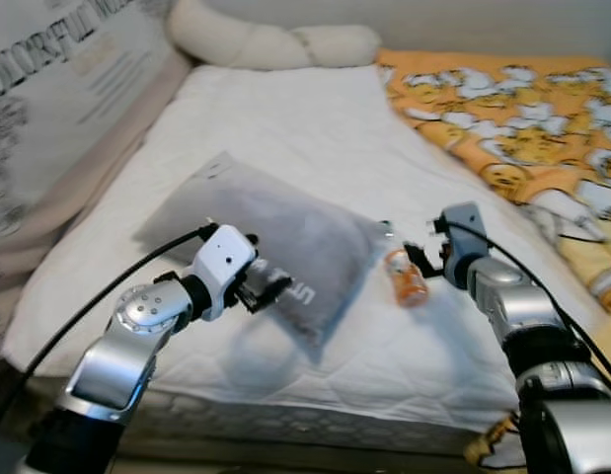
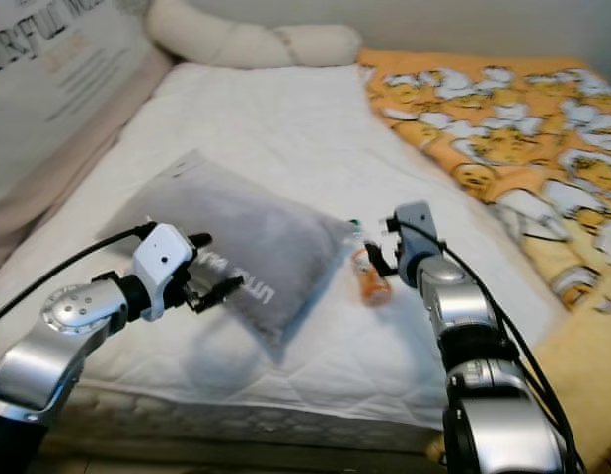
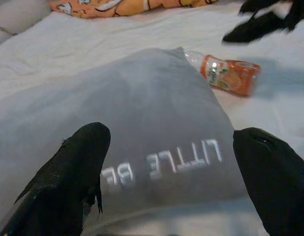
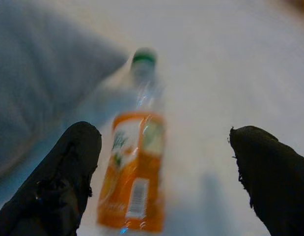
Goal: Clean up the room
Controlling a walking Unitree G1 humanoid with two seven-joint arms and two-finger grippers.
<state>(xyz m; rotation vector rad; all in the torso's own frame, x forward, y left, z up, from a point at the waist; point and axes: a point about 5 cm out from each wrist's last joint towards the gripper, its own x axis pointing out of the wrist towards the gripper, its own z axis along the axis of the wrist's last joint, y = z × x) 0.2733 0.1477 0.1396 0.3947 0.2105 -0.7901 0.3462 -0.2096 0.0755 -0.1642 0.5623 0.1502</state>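
Seen from the head, a white quilted mattress carries a soft grey rectangular pillow with white lettering, and just beside the pillow's right corner lies a clear plastic bottle with an orange label and green cap, on its side. An orange blanket printed with yellow cartoon figures covers the far right of the bed, and a long cream bolster lies across the head end.

Closer in, the right wrist view makes out the bottle's green cap pointing away towards the pillow's edge and a barcode on the label, though blurred. The left wrist view reads the pillow's lettering upside down and catches the bottle beyond the pillow's corner.

The right gripper hovers just beside the bottle, its black fingers spread wide with the bottle lying between them, not clearly touched. The left gripper sits at the pillow's near edge, fingers also parted over the grey fabric, holding nothing.
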